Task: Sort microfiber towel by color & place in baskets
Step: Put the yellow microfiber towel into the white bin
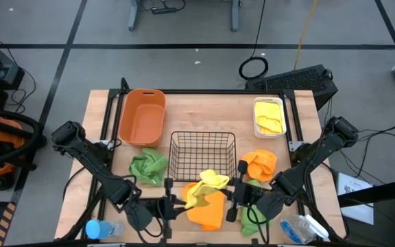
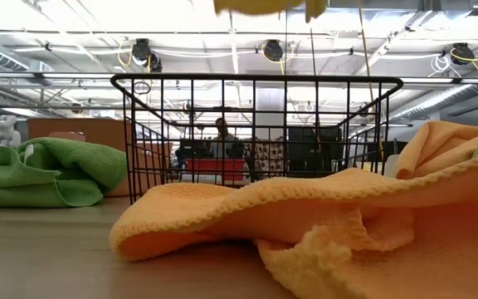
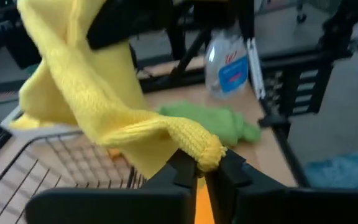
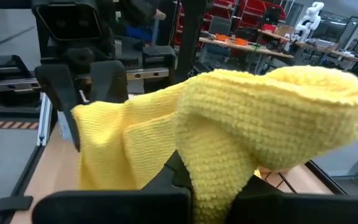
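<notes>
An orange towel point(image 2: 305, 216) lies crumpled across the near tabletop point(image 2: 48, 257), filling the right foreground. Behind it stands the black wire-mesh basket point(image 2: 256, 133), upright. A green towel point(image 2: 44, 170) lies bunched to the basket's left. A strip of yellow towel point(image 2: 264, 7) hangs at the top edge above the basket. A person shows far off through the mesh.
</notes>
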You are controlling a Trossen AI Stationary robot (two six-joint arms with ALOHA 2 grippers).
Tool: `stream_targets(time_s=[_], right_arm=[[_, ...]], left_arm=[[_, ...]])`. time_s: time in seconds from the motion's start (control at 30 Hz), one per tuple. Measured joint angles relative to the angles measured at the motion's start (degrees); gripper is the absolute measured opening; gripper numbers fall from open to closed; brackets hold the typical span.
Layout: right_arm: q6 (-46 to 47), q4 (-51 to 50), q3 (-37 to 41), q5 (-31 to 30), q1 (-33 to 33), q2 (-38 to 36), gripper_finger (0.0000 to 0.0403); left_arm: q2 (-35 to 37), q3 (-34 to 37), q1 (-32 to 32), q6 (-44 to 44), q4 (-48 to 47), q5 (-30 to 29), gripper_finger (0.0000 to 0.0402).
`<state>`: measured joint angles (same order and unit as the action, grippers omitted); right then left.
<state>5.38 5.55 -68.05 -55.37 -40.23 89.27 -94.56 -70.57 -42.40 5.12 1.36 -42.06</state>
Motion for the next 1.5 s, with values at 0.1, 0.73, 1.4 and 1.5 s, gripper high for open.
stream_targets(time_s=[0.1,0.73,1.4,1.5], right_arm=[[-0.4,0.7,0.0,0.0,0.0,0.4,0.0008],[1.0,6.8,0.0,7.8,0.0,2.6,0.0066],[1.4,6.3,0.0,10.4,4.0,5.1,0.0293],[1.1,6.3,0.0,10.4,3.9,5.1,0.0245]], left_arm=[[0.0,0.0,0.9,-1.5,3.2,0.1,0.0013],[0.0,0.0,5.3,0.5,8.9,0.3,0.0007],[-0.1,0.1,7.2,0.0,13.7,2.9,0.0006],[-0.1,0.1,7.2,0.0,12.9,3.0,0.0006]])
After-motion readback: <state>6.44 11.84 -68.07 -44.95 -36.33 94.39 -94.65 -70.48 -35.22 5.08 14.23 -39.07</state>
